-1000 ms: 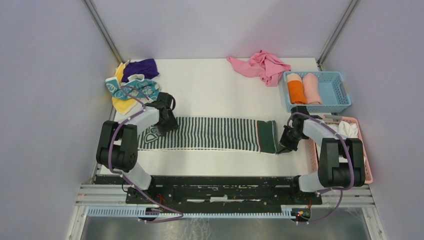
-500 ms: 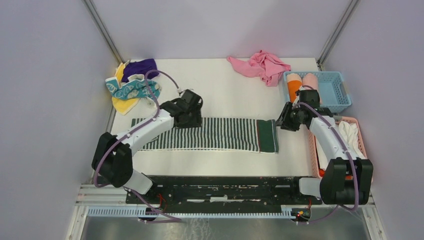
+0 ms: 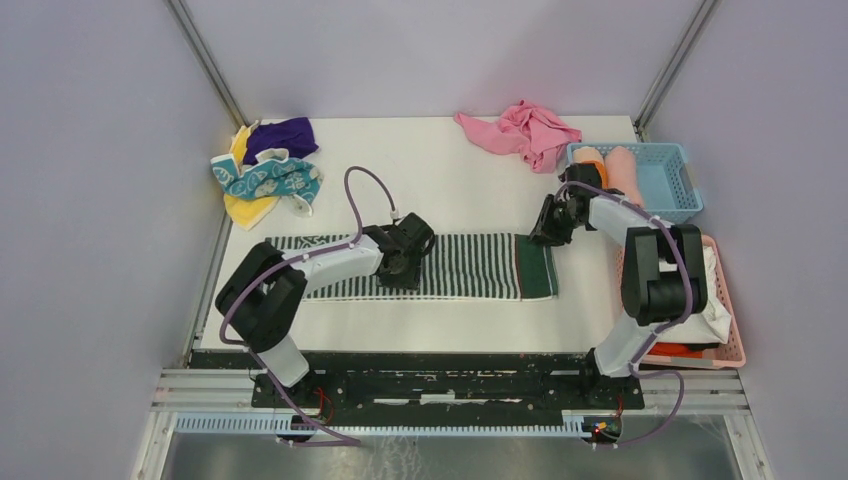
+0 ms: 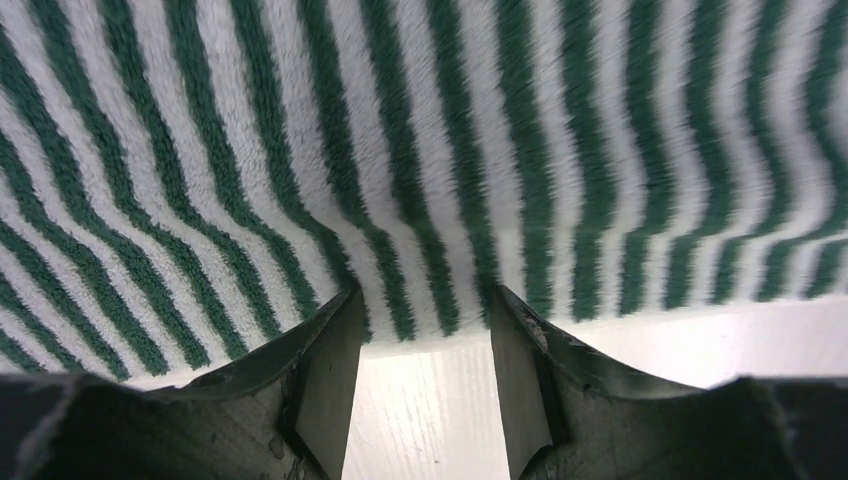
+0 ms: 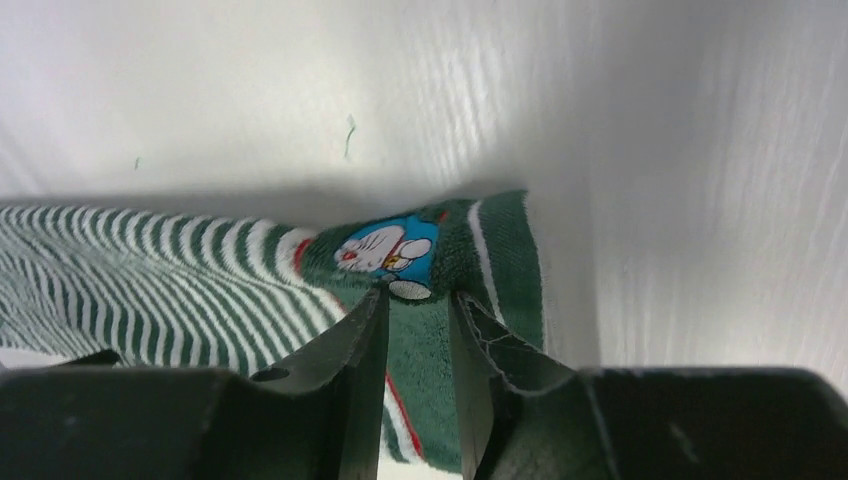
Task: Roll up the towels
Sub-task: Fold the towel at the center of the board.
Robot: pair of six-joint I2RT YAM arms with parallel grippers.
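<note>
The green-and-white striped towel (image 3: 470, 265) lies flat across the middle of the table, with a solid green band at its right end (image 5: 505, 250). My left gripper (image 3: 405, 260) hangs over the towel's middle. In the left wrist view it (image 4: 422, 300) is open, its fingertips at the towel's edge (image 4: 450, 150) and bare table between them. My right gripper (image 3: 548, 225) is at the far right corner. Its fingers (image 5: 418, 300) stand a little apart over the green band beside a cartoon patch (image 5: 385, 248). Purple (image 3: 285, 135), teal-and-white (image 3: 265, 180) and yellow (image 3: 245, 210) towels are piled at the back left.
A crumpled pink cloth (image 3: 525, 130) lies at the back. A blue basket (image 3: 665, 190) at the right holds an orange and a pink roll. A pink basket (image 3: 735, 330) with white fabric (image 3: 700, 260) stands at the near right, against the right arm.
My left gripper slid from the striped towel's left end to its middle. My right gripper went from the near right corner to the far right corner and opened.
</note>
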